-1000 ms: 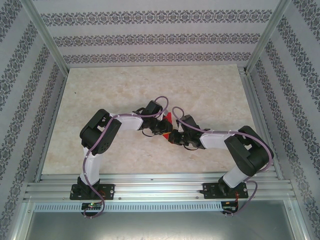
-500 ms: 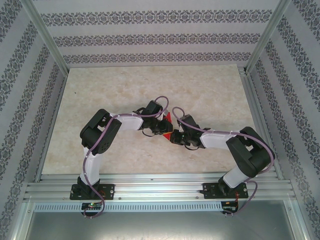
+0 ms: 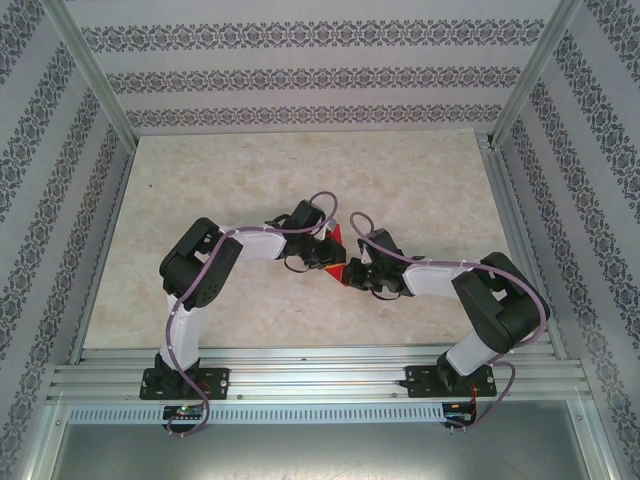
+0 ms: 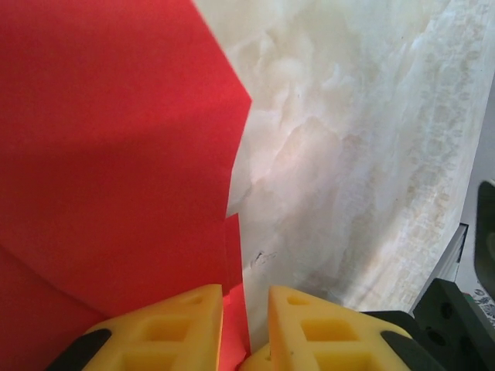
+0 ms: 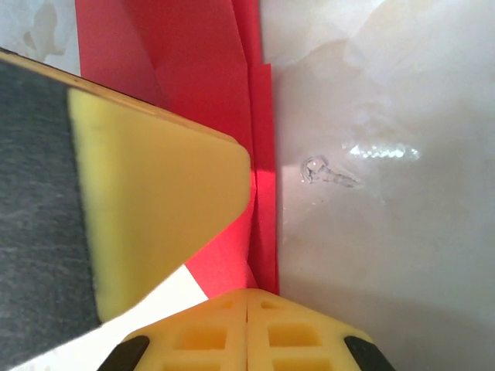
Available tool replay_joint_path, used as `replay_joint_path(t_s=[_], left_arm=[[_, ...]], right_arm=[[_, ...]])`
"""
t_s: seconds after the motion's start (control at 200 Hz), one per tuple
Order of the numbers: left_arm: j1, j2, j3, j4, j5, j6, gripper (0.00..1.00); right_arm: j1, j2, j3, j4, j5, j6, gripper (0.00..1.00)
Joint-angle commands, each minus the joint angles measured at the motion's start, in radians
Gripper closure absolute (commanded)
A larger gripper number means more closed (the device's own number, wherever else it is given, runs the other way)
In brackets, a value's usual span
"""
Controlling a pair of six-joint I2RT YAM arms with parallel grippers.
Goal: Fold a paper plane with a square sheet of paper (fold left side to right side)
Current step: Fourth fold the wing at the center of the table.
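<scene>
Top external: bright red folded paper sheet (image 3: 337,240) at the centre of the pale marbled surface (image 3: 230,180), between both arms. Left pincer (image 4: 245,297): yellow pads narrowly apart, red edge between them, grip cannot be told. Right pincer (image 5: 247,297): closed on the sheet's fold.

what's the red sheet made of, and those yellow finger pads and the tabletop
red sheet: thin matte paper, going by its sharp creases and layered edges. finger pads: yellow moulded plastic or rubber, matte, with recessed pockets. tabletop: pale marble-look surface with slight sheen, possibly a printed covering.
</scene>
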Motion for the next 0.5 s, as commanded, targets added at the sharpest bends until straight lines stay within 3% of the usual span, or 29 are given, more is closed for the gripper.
replay_joint_path(t_s=[0.0,0.255,0.495], left_arm=[[0.047,-0.055,0.032,-0.071,-0.04,0.058,0.73],[0.091,-0.16,0.042,-0.09,-0.05,0.104,0.65],[0.071,-0.187,-0.079,0.003,0.001,0.086,0.78]], right_arm=[[-0.035,0.067,-0.055,-0.133,0.031,0.032,0.95],[-0.034,0.155,-0.038,-0.162,0.014,0.024,0.96],[-0.031,0.159,-0.029,-0.163,0.027,0.024,0.97]])
